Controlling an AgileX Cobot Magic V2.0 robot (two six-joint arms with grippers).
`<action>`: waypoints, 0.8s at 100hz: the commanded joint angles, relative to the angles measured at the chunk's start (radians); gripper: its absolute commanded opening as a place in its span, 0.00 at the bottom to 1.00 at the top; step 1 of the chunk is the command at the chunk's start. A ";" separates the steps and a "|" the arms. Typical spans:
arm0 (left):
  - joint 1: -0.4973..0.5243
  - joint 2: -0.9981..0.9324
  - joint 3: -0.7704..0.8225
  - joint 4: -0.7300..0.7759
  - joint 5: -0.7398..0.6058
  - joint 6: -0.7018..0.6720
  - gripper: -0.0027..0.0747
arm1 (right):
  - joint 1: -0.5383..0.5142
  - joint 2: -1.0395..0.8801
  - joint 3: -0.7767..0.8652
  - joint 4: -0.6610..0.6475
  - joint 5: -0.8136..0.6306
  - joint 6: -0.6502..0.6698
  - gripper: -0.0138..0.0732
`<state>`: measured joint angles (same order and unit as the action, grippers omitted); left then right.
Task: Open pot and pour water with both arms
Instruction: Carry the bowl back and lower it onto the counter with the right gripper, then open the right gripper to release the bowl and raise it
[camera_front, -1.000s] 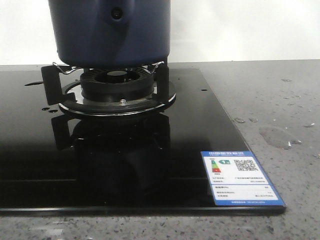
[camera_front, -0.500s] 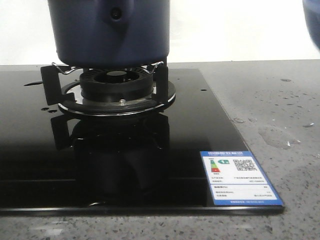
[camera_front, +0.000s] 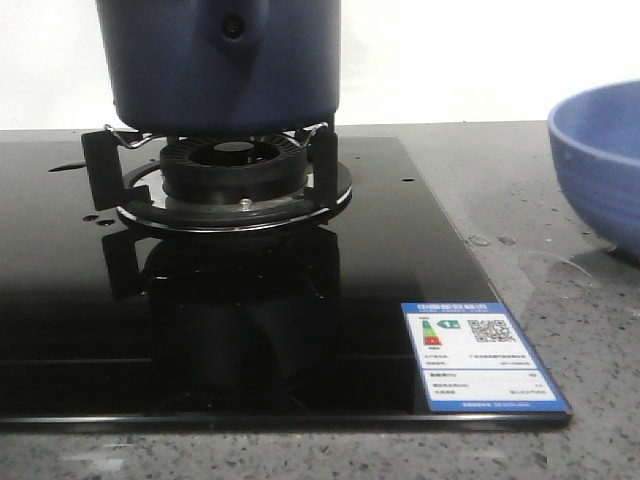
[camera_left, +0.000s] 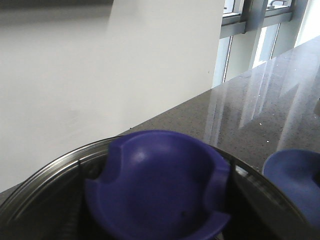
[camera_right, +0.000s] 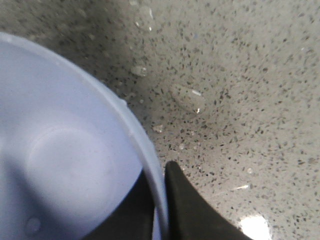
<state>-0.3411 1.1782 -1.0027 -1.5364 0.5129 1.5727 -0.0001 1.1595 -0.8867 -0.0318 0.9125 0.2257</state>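
On the burner sits one pot; right gripper pinches one bowl; left gripper's state unclear.

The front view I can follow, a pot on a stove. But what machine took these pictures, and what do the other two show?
A robot with two arms stands at this counter, and each arm ends in a two-fingered gripper. The front view looks forward from its body. In it the dark blue pot sits on the burner of a black glass cooktop, with a light blue bowl at the right edge. The other two cameras ride on the wrists. The right wrist view shows the right gripper pinching the bowl's rim, one dark finger inside and one outside. The left wrist view shows a steel rim and a dark blue cupped part. Dark, blurred fingers show on either side of the blue part, but I cannot tell whether that arm holds it.
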 joint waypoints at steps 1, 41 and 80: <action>-0.008 -0.021 -0.044 -0.055 0.016 0.009 0.44 | -0.009 -0.003 -0.026 0.000 -0.048 -0.007 0.28; -0.008 0.014 -0.046 -0.058 0.016 0.028 0.44 | -0.009 -0.128 -0.204 -0.019 -0.008 -0.007 0.65; -0.008 0.166 -0.153 -0.098 0.022 0.107 0.44 | -0.009 -0.386 -0.295 -0.012 -0.018 -0.007 0.09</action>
<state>-0.3411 1.3362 -1.0850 -1.5651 0.5154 1.6747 -0.0001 0.8060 -1.1503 -0.0361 0.9479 0.2257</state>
